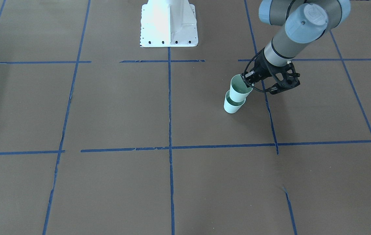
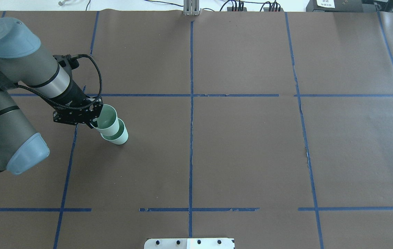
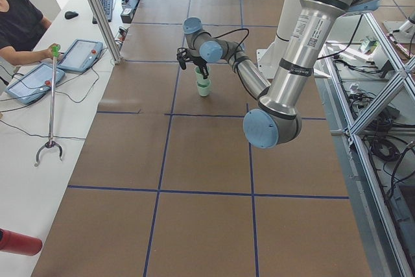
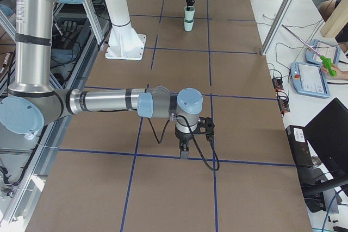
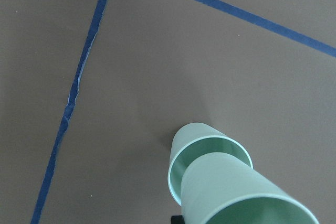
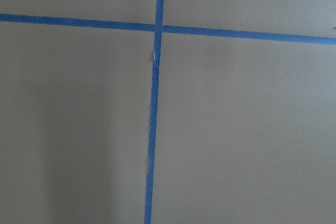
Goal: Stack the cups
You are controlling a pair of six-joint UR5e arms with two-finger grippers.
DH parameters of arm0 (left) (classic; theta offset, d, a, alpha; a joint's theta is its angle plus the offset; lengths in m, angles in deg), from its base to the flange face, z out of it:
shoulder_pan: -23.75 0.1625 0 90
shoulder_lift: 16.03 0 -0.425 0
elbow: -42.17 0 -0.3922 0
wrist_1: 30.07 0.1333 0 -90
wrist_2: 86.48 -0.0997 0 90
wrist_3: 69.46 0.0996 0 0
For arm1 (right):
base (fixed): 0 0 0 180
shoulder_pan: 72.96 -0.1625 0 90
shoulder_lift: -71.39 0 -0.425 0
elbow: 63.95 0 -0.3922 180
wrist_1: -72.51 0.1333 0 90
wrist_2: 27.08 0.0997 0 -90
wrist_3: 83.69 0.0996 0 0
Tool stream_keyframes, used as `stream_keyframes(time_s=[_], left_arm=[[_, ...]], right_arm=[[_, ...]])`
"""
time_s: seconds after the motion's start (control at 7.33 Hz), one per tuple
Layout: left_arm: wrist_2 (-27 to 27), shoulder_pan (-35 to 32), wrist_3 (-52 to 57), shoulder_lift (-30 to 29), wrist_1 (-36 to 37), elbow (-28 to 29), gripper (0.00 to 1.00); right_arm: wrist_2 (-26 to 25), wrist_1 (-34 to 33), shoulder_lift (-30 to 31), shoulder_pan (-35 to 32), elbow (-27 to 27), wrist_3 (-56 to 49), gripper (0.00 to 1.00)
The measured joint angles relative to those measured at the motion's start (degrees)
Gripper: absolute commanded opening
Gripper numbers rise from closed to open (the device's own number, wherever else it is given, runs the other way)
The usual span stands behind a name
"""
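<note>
Two pale mint-green cups are on the brown table on my left side. The lower cup [image 1: 232, 107] [image 2: 121, 137] stands on the table. The upper cup [image 1: 239, 91] [image 2: 107, 121] sits partly inside it, upright. My left gripper [image 1: 249, 82] [image 2: 95, 119] is shut on the upper cup's rim. The left wrist view shows the upper cup [image 5: 231, 190] entering the lower cup [image 5: 195, 139]. My right gripper [image 4: 184, 154] shows only in the exterior right view, pointing down near a tape crossing far from the cups; I cannot tell if it is open or shut.
Blue tape lines [image 2: 191, 103] divide the brown table into squares. The white robot base [image 1: 169, 27] stands at the table's middle edge. An operator with a grabber stick [image 3: 50, 105] and tablets sits beside the table.
</note>
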Motion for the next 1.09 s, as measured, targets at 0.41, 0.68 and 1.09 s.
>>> stream_keyframes(time_s=[0.41,0.68,1.09], left_arm=[[-0.1,-0.5,1.0,0.1,-0.4,-0.6,1.0],[-0.2,-4.7,9.2,1.0,-0.2,-1.2,1.0],[0.2,-16.9,36.5,7.0,-0.3,1.3,1.0]], right_arm=[[0.0,0.0,0.0,0.0,0.0,0.0,1.0],[0.0,0.0,0.0,0.0,0.0,0.0,1.0],[0.0,0.0,0.0,0.0,0.0,0.0,1.0]])
